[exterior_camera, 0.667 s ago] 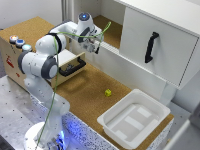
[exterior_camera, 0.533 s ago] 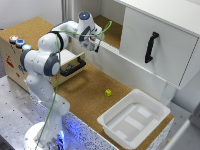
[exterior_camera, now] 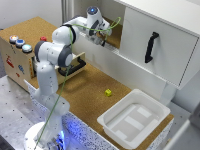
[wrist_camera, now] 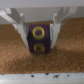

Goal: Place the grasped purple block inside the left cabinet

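Cork floor [wrist_camera: 15,50], hand [wrist_camera: 38,31] gripping purple block [wrist_camera: 38,40]

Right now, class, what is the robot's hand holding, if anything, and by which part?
The hand holds the purple block, its two fingers pressing the block's opposite side faces, above the cork floor of the left cabinet.

pincer [exterior_camera: 103,39] with purple block [wrist_camera: 38,38] advanced slightly into left cabinet [exterior_camera: 116,37].
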